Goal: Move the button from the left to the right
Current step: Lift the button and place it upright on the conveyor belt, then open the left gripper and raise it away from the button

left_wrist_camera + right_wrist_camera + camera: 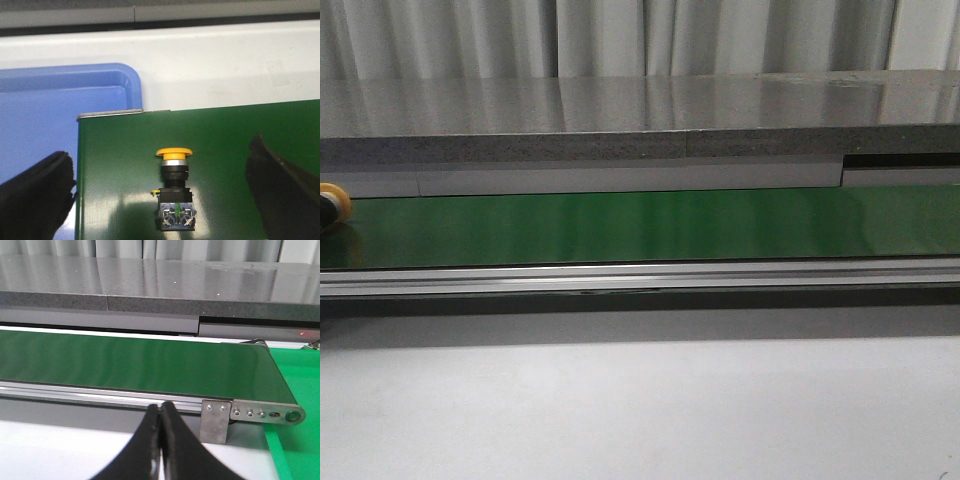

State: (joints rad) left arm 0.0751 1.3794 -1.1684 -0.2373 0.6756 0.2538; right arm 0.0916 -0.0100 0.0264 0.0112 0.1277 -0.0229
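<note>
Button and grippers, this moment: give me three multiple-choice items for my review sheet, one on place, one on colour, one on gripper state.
1. Where does the button stand?
A. In the blue tray
B. On the green belt, near its end
C. On the white table

2. What colour is the button's cap?
A. Red
B. Green
C. Yellow-orange

3. How do the two grippers stand?
A. Left open, right shut
B. Both shut
C. Left shut, right open

Answers:
1 B: it stands on the green belt beside the blue tray, and shows at the belt's left edge in the front view.
2 C: the cap is yellow-orange.
3 A: the left gripper fingers sit wide apart either side of the button; the right gripper fingers meet.
</note>
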